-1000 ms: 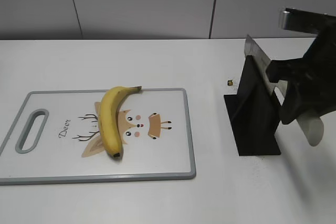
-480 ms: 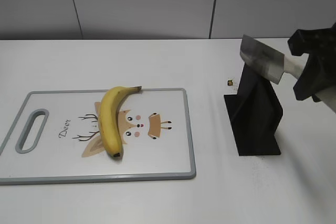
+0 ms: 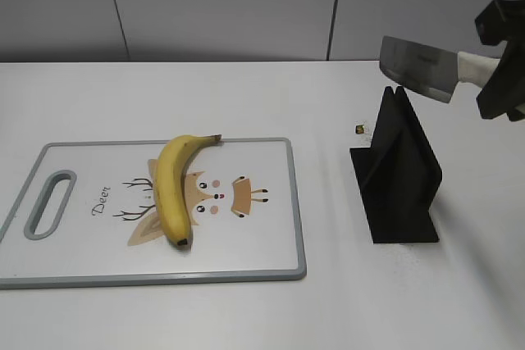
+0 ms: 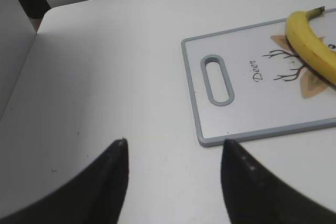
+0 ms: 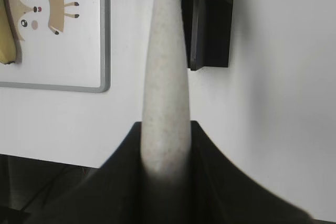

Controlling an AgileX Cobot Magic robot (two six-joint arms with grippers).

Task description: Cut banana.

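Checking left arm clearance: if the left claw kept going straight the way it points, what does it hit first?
Probably the cutting board. The open left claw points over bare table toward the board's handle end; nothing else shows in between. Its height above the table is unclear.

right gripper (image 5: 164, 150) clamps a pale knife handle (image 5: 165, 72) above the black stand (image 5: 210, 19).
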